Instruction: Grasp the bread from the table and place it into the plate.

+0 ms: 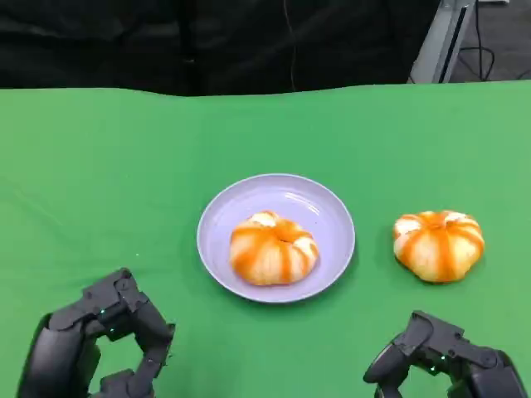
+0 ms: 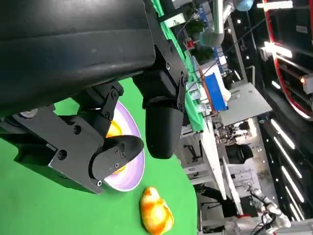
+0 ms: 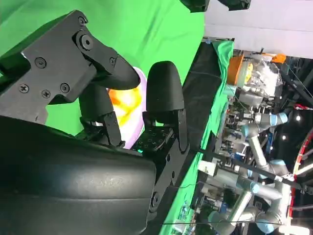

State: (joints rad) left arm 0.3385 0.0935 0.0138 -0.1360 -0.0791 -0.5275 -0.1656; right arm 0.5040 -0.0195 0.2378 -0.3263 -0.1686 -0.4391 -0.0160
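One bread [image 1: 439, 244] lies on the green table [image 1: 108, 182]. It is round and pale, with orange stripes. It sits to the right of the plate [image 1: 319, 207], near it but not touching. The right hand [image 1: 444, 358] is at the near edge of the table, just in front of this bread, with green cloth between them. The hand does not touch the bread. Its black fingers [image 3: 164, 93] are closed and hold nothing.

A second bread [image 1: 274, 246] looks the same and lies inside the plate, a bit toward the near side. The plate is light purple and round, and it sits in the middle of the table.

The left hand [image 1: 108, 344] is at the near left corner, well apart from the plate and far from the bread on the table. Its fingers [image 2: 164, 125] are closed and it holds nothing. In the left wrist view the plate [image 2: 134, 169] shows behind the fingers, and the bread on the table [image 2: 156, 211] lies past it.

Behind the table it is dark, with a grey metal post [image 1: 440, 37] at the back right.
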